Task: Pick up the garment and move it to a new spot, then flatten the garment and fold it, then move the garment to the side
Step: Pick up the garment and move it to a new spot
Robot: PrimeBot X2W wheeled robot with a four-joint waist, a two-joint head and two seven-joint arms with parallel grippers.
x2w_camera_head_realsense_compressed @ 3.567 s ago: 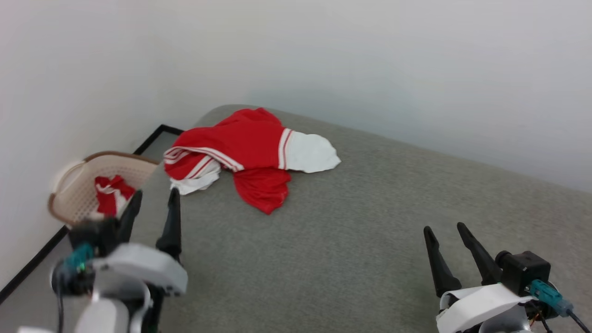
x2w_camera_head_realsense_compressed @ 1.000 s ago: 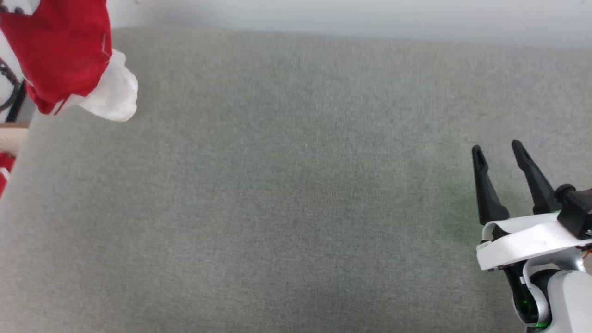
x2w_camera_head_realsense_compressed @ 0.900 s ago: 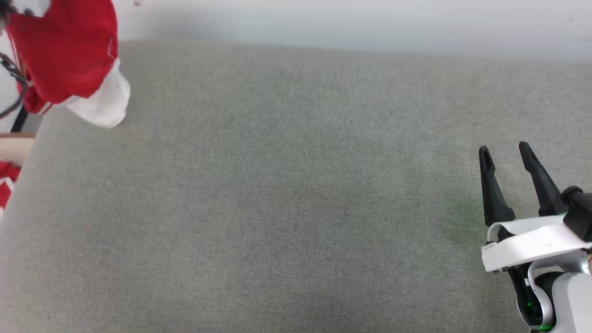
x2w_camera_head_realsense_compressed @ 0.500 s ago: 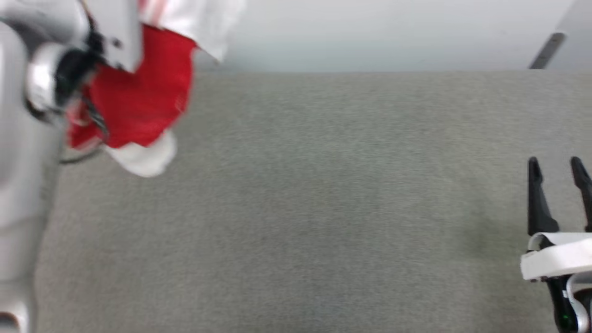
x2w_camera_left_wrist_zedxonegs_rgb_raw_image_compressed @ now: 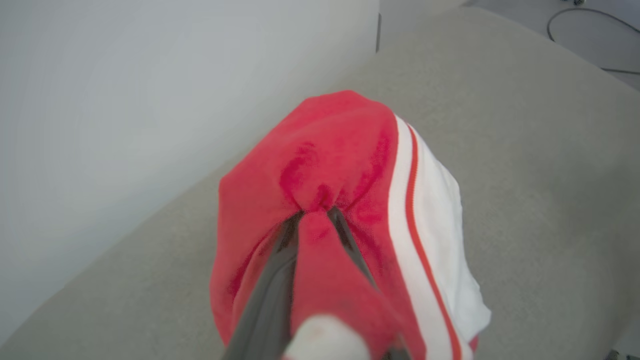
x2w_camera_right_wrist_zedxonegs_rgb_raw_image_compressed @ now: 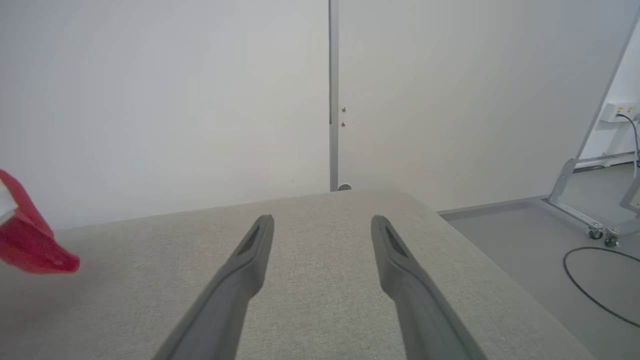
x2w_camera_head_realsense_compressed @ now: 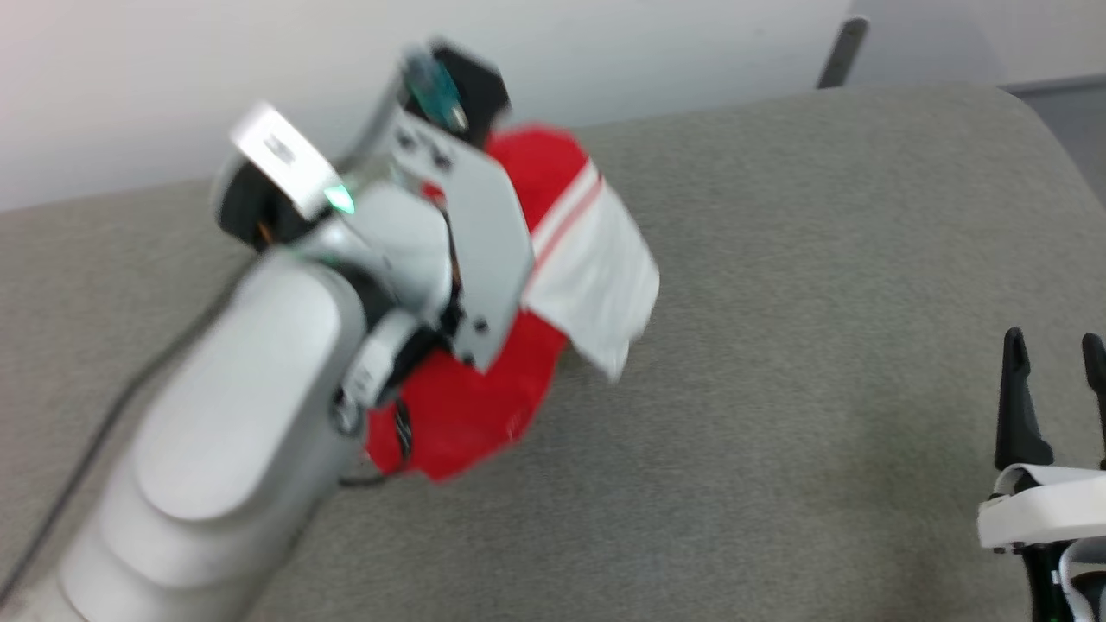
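centre left: a soft red jersey shirt with striped white sleeve end (x2w_camera_head_realsense_compressed: 467, 415) hangs bunched from the left gripper (x2w_camera_left_wrist_zedxonegs_rgb_raw_image_compressed: 315, 212), jaws clamped on a red fold, over the grey fabric surface (x2w_camera_head_realsense_compressed: 778, 449), likely for carrying elsewhere. lower right: right gripper (x2w_camera_head_realsense_compressed: 1054, 341), jaws apart, empty.

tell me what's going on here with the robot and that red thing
The robot's left end effector is pinched shut on a fold of the red and white garment, which hangs bunched from it over the grey padded surface. The right end effector is open and holds nothing, off to the robot's right above the same surface. The garment has been picked up but is not yet laid flat or folded.
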